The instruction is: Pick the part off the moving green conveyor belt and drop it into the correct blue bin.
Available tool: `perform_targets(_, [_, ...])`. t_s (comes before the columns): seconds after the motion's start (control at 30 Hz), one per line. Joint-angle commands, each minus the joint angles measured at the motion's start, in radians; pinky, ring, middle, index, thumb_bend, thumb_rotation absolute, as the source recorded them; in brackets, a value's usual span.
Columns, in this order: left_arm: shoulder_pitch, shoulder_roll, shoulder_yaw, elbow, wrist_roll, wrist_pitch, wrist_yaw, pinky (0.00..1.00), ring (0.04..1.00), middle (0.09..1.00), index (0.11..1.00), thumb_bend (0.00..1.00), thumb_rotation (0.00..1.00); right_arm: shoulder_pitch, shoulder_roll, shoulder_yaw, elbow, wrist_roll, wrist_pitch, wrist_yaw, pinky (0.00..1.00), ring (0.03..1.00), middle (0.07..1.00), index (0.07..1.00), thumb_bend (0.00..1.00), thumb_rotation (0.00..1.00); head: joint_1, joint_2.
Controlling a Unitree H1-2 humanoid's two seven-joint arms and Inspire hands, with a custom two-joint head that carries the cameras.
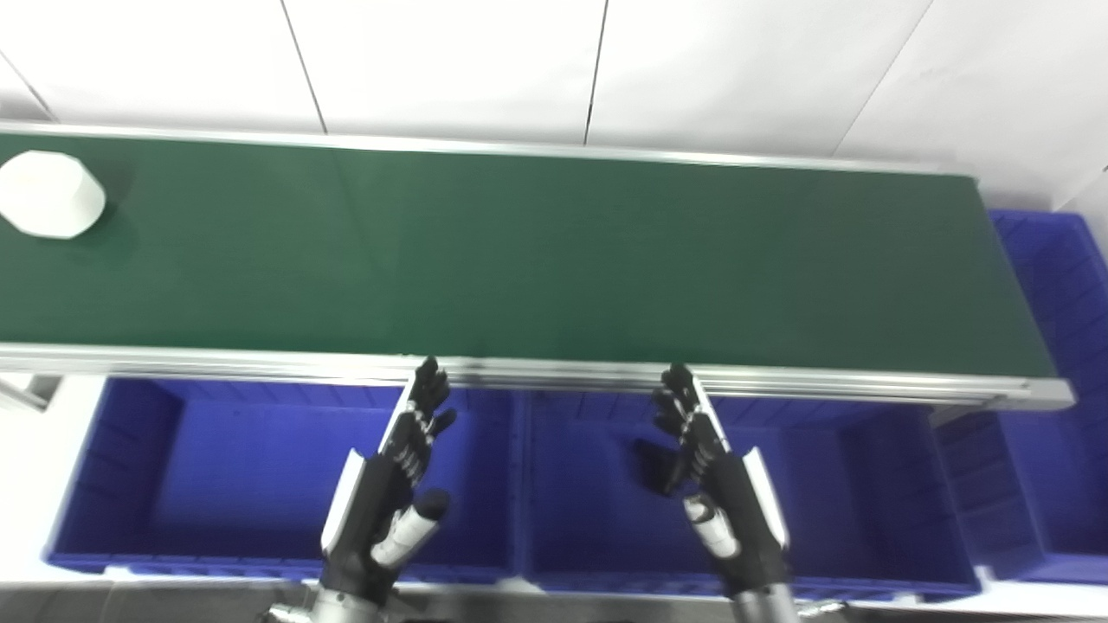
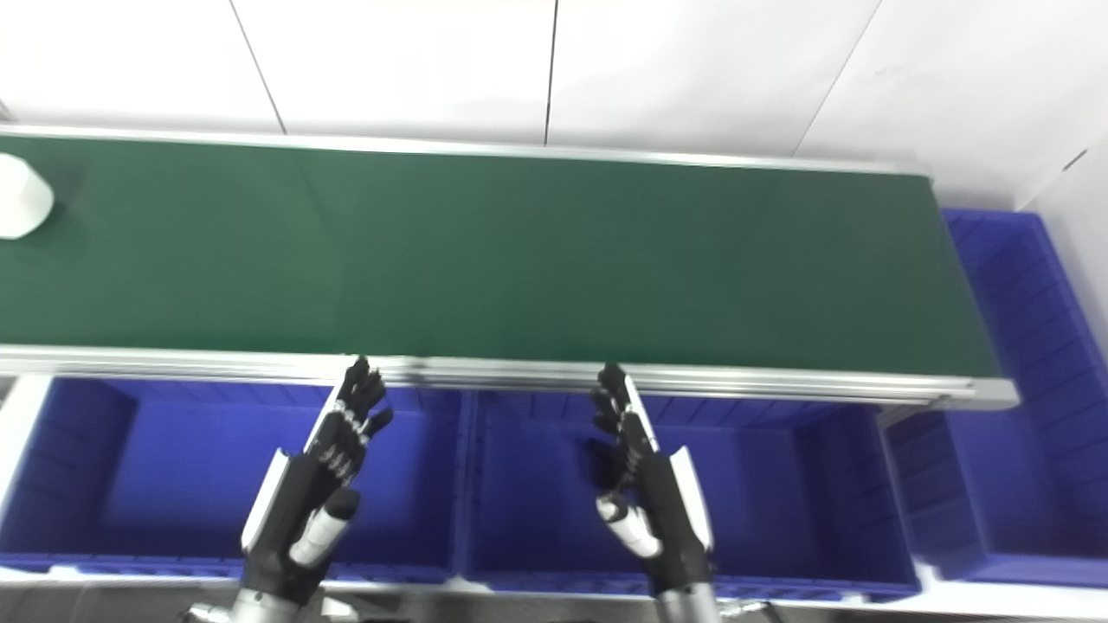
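A white faceted part [image 1: 50, 193] lies on the green conveyor belt [image 1: 537, 251] at its far left end; in the right eye view it is cut by the left edge [image 2: 19, 208]. My left hand [image 1: 389, 484] is open and empty, held above the left blue bin [image 1: 234, 467], fingers pointing toward the belt's near rail. My right hand [image 1: 714, 476] is open and empty above the middle blue bin [image 1: 831, 484], fingertips close to the rail. Both hands are far from the part.
A third blue bin [image 1: 1056, 346] stands past the belt's right end. The belt's metal near rail [image 1: 554, 372] runs just beyond my fingertips. A white wall lies behind the belt.
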Motion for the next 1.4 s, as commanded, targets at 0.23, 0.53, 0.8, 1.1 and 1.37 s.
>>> perform_targets(0.23, [-0.001, 0.037, 0.02, -0.022, -0.025, -0.033, -0.013, 0.91, 1.0, 1.0, 1.0, 0.98, 0.84, -0.003, 0.045, 0.028, 0.0, -0.025, -0.061, -0.019, 0.87, 0.919, 0.957, 0.972, 0.96, 0.93, -0.05, -0.018])
perform_targets(0.53, [-0.002, 0.043, 0.015, -0.035, -0.003, -0.033, -0.003, 0.91, 0.997, 1.0, 1.0, 0.98, 0.85, -0.005, 0.048, 0.029, -0.004, -0.009, -0.06, -0.015, 0.87, 0.917, 0.959, 0.966, 0.97, 0.89, -0.037, 0.002])
perform_targets(0.8, [0.005, 0.025, 0.012, -0.048, 0.004, -0.021, -0.01, 0.92, 1.0, 1.0, 1.0, 0.97, 0.84, 0.001, 0.026, 0.029, -0.033, -0.011, -0.044, -0.022, 0.87, 0.916, 0.959, 0.971, 0.98, 0.9, -0.006, 0.024])
perform_targets(1.1, [0.023, -0.006, -0.017, -0.158, 0.032, 0.067, 0.003, 0.89, 0.978, 0.992, 1.0, 0.93, 0.85, 0.014, -0.012, 0.015, -0.14, 0.039, 0.033, 0.017, 0.91, 0.95, 0.985, 0.995, 0.9, 0.93, 0.09, 0.206])
perform_targets(1.37, [0.044, -0.036, -0.048, -0.24, 0.046, 0.152, 0.018, 0.94, 0.986, 0.995, 0.989, 0.96, 0.85, 0.014, -0.031, -0.001, -0.199, 0.034, 0.085, 0.032, 0.91, 0.947, 0.988, 1.0, 0.96, 1.0, 0.15, 0.273])
